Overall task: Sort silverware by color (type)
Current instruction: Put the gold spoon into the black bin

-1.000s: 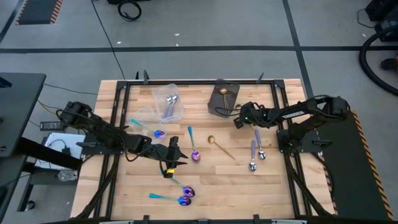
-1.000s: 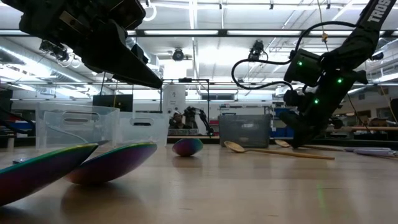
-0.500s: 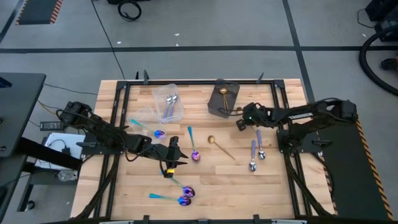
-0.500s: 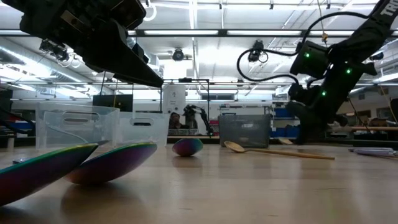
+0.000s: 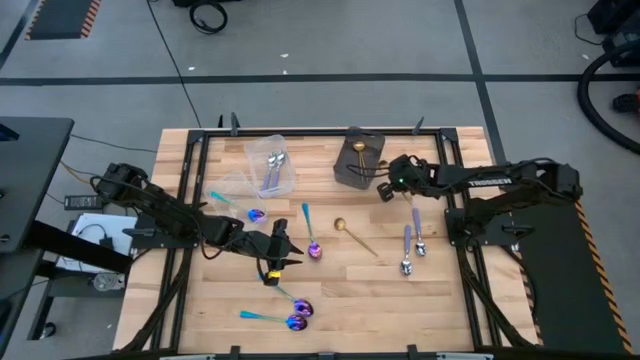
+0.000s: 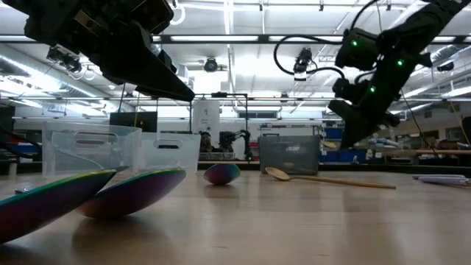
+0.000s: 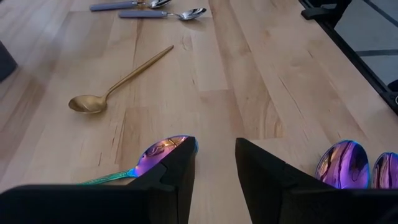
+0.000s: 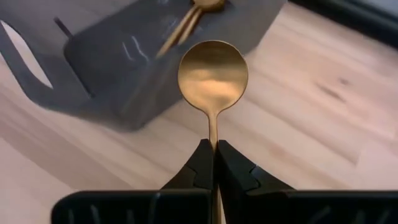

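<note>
- silverware lies scattered over the wooden table [image 5: 440, 300]: one gold spoon [image 5: 354, 238] flat near the middle, two lilac-handled spoons [image 5: 411, 243] side by side toward the right, and iridescent teal-handled spoons spread over the left half.
- held gold spoon [image 8: 212, 78] sits pinched by its stem in the right gripper [image 8: 213, 163], fingers closed on it, bowl forward and raised above the table just beside the dark grey box [image 5: 358, 160].
- its handle is hidden behind the fingers in the right wrist view.
- dark grey box holds at least one more gold spoon; only part of it shows at the edge of the right wrist view, so the count is unclear.
- clear tub [image 5: 272, 165] at the back of the table holds silver spoons with lilac handles; how many is hard to make out.
- a second clear tub [image 5: 234, 185] stands just beside it; its contents cannot be made out.
- left gripper [image 7: 214, 165] hangs low over the left-centre of the table, fingers slightly apart and holding nothing.
- one iridescent spoon [image 7: 158, 154] is partly covered by a left finger; two more iridescent bowls [image 7: 351, 164] are cut off at the edge of that view.
- in the low view two iridescent bowls [image 6: 88, 197] loom close, handles out of sight.
</note>
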### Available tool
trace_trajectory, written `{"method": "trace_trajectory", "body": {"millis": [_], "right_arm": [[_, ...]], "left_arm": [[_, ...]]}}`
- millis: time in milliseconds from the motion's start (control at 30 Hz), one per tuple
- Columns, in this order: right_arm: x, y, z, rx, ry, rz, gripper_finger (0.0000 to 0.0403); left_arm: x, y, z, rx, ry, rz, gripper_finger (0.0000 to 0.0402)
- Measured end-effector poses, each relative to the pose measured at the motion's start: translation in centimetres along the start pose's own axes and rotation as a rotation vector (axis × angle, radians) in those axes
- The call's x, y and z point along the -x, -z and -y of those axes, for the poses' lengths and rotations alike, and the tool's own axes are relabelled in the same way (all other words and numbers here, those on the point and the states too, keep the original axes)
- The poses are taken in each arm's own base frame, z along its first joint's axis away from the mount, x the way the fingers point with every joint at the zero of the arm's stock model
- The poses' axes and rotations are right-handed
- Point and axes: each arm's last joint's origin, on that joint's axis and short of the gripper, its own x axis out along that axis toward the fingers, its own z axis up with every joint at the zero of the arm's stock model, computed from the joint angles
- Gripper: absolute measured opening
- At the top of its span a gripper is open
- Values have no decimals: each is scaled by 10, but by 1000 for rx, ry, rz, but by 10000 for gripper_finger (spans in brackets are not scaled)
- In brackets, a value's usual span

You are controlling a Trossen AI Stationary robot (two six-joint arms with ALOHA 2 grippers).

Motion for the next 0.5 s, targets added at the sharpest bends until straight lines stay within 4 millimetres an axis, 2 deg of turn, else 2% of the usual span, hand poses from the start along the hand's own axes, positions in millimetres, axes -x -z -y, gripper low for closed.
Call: {"method": "trace_trajectory", "body": {"millis": [500], "right_arm": [[19, -34, -10, 28, -7, 51, 12]], "left_arm": [[0, 0, 1, 3, 2, -2, 123]]}}
